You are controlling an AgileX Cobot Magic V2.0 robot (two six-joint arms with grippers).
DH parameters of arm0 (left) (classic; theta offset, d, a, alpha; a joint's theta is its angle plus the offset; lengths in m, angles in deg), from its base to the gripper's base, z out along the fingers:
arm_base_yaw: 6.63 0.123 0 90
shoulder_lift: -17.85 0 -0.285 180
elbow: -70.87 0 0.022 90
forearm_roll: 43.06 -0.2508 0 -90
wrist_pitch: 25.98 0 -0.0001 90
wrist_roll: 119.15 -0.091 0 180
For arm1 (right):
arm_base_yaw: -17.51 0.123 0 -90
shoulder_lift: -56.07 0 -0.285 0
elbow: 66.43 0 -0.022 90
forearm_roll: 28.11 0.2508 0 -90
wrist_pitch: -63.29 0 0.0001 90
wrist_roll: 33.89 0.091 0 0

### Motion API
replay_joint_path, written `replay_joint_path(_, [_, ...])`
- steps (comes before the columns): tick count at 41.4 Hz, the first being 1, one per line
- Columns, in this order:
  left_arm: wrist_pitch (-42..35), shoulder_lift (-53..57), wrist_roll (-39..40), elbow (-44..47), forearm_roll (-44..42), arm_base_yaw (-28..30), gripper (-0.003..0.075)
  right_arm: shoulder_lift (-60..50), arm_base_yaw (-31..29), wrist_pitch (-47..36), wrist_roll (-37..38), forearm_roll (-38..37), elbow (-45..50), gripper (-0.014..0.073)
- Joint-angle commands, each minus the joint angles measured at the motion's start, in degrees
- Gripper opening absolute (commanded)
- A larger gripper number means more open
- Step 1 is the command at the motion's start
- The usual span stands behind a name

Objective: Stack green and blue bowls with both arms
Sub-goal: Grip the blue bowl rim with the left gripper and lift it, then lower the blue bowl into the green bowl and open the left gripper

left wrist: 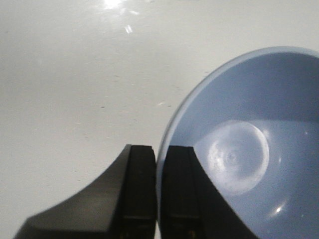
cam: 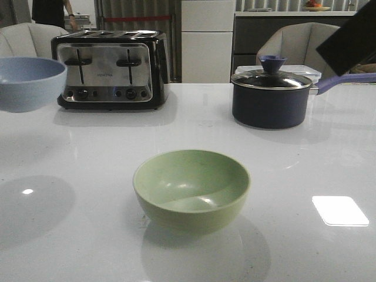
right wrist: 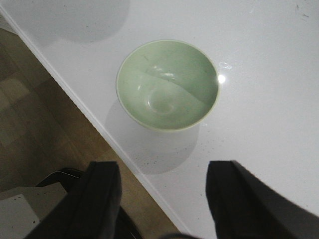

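Left gripper (left wrist: 157, 194) pinching blue bowl (cam: 28, 82) rim, bowl lifted off table (cam: 305, 158) at left. Right gripper (right wrist: 162, 199) wide open, empty, hovering to the right of green bowl (cam: 191, 188) mid-table, near edge.

A domestic-style kitchen and dining area, seen across a glossy white countertop (cam: 329, 135). At 11 o'clock on the counter stands a chrome four-slot toaster (cam: 110, 69) with black lever handles; at 1 o'clock sits a dark saucepan (cam: 271, 97) with a glass lid and purple handle, a clear plastic food container (cam: 305, 71) just behind it. Two pale upholstered chairs (cam: 294, 44) are drawn up along the far edge. Beyond them, at 12 o'clock, rise white cabinet doors (cam: 207, 38) and a dark sideboard (cam: 258, 29). The right wrist view shows wood-plank flooring (right wrist: 30, 114) below the counter's edge.
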Motion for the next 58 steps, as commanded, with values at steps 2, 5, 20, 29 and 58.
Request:
replay_joint_path(2, [-0.01,6.62,-0.25,-1.88,2.09,-5.92,0.0093,-0.47,0.02,-3.35,-0.59,-0.09,-1.58,0.0491])
replay_joint_path(5, [0.02,7.92,-0.25,-1.88,2.09,-10.14,0.0093,-0.47,0.02,-3.35,-0.59,-0.09,-1.58,0.0491])
replay_joint_path(20, [-0.73,8.56,-0.25,-1.88,2.09,-30.6,0.0093,-0.47,0.02,-3.35,-0.59,-0.09,-1.58,0.0491])
replay_joint_path(29, [-1.65,6.83,-0.25,-1.88,2.09,-35.86,0.0093,-0.47,0.02,-3.35,-0.59,-0.09,-1.58,0.0491])
replay_joint_path(58, [-3.38,-7.13,0.25,-1.88,-0.35,-35.62,0.0093,-0.47,0.02,-3.35,-0.59,-0.09,-1.58,0.0491])
